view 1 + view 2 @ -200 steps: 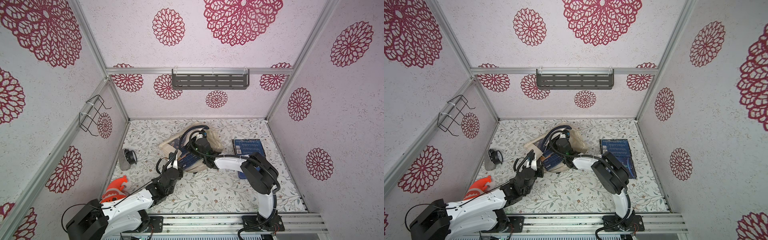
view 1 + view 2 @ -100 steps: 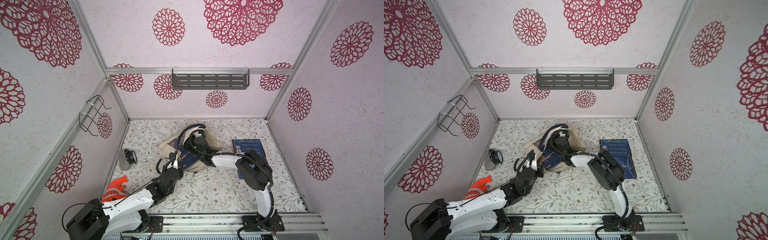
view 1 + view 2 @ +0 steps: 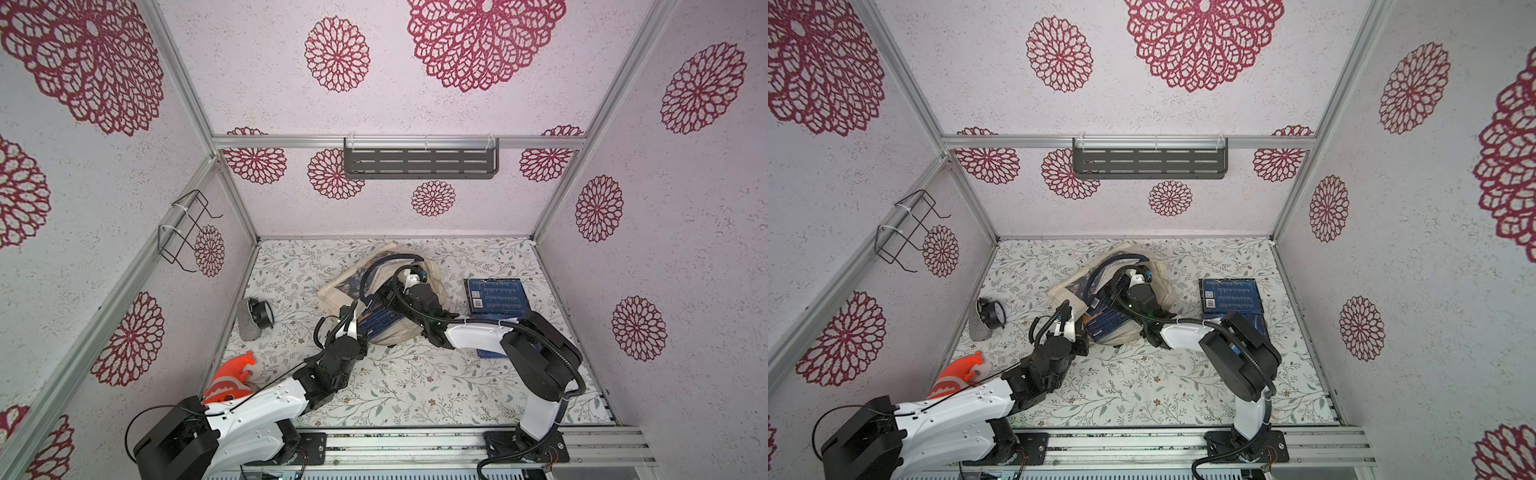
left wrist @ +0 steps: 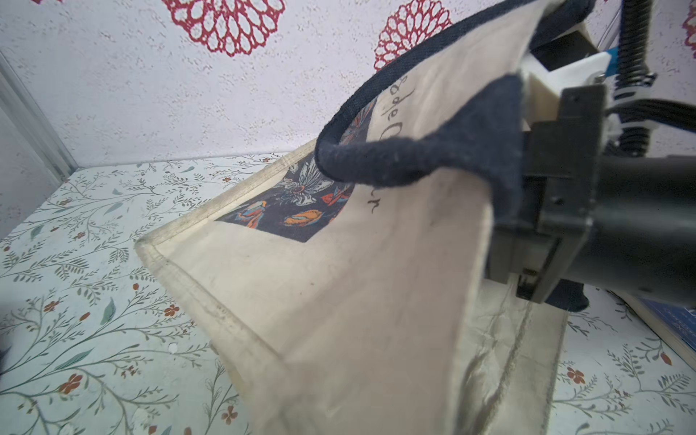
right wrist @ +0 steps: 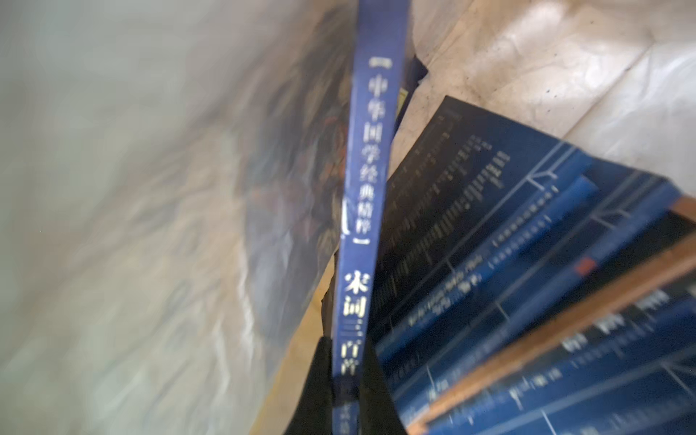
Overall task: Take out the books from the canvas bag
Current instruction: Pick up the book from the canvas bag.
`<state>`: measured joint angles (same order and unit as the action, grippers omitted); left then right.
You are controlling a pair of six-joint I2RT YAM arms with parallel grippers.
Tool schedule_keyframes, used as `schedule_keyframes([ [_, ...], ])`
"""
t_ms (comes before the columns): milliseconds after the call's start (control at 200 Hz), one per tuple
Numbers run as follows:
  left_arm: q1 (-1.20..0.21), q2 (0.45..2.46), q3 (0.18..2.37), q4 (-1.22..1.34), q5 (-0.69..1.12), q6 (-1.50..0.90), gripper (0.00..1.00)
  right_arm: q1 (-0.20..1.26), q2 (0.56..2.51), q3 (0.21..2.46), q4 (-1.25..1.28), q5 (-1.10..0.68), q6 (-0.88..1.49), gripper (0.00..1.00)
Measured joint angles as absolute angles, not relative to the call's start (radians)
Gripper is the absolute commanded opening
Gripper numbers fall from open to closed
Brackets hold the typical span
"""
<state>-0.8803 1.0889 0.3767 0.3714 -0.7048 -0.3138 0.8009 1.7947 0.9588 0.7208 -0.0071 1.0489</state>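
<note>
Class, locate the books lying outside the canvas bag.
In both top views, the books lie flat on the table, right of the canvas bag, near the right wall.

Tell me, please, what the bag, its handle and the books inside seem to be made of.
Bag: cream woven cloth, likely canvas, matte; it creases and has stitched hems.
Handle: navy fabric, fuzzy and soft-looking, perhaps cotton webbing.
Books: paper with thin card covers, faint sheen on the dark-blue print; blur leaves the finish uncertain.
</note>
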Motion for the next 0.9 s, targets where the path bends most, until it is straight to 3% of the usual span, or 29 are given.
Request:
schedule_keyframes([
  [520, -0.881, 1.089, 0.377, 0.371, -0.709, -0.314, 0.0, 0.801, 1.432, 0.647, 0.734, -0.083, 0.789, 0.0],
  [901, -0.884, 1.095, 0.377, 0.372, -0.712, -0.314, 0.0, 0.793, 1.097, 0.435, 0.678, 0.015, 0.608, 0.0],
])
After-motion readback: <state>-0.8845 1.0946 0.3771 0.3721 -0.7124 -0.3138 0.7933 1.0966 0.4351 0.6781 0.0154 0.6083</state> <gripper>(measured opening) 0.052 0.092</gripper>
